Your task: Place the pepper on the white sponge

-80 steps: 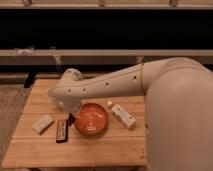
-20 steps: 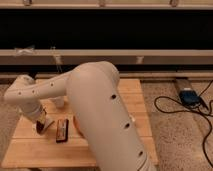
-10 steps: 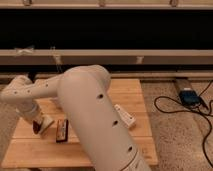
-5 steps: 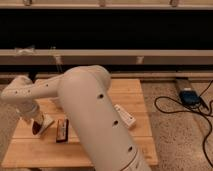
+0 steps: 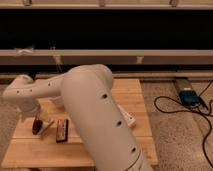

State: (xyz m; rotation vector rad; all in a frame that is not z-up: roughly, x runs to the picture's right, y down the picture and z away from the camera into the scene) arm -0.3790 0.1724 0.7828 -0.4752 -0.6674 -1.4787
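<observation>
At bench (image 5: 125, 150) left end, gripper (image 5: 36, 119) over pepper (image 5: 36, 125) on white sponge (image 5: 46, 126); fingers open; dark bar (image 5: 62, 130) right of fingers.

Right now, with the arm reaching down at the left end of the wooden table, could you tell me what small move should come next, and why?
Probably just lift straight up. The small dark red pepper appears to sit over the cream-white rectangular sponge, with the gripper directly above it, left of the flat dark bar. If it is seated, rising without sideways motion should keep it from rolling off.
</observation>
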